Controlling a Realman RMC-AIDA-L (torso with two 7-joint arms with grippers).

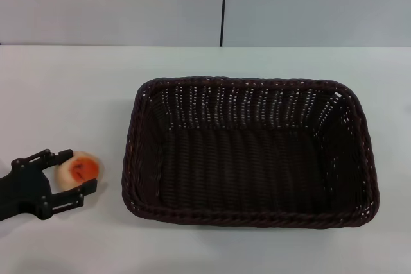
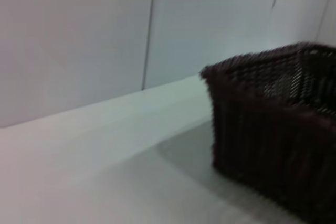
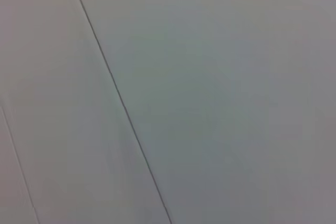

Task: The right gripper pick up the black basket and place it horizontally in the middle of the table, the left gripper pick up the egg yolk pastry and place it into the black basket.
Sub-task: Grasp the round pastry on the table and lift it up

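The black basket (image 1: 244, 158) lies lengthwise across the middle of the white table (image 1: 64, 94) and is empty. Its corner also shows in the left wrist view (image 2: 273, 140). The egg yolk pastry (image 1: 82, 166), pale with an orange top, is left of the basket near the table's front left. My left gripper (image 1: 80, 171), a black open-frame claw, has one finger on each side of the pastry and is closed on it. I cannot tell whether the pastry is off the table. The right gripper is out of view.
A grey wall with a dark vertical seam (image 1: 223, 4) stands behind the table. The right wrist view shows only wall panels (image 3: 210, 98). Bare tabletop (image 2: 105, 182) lies between the pastry and the basket's left rim.
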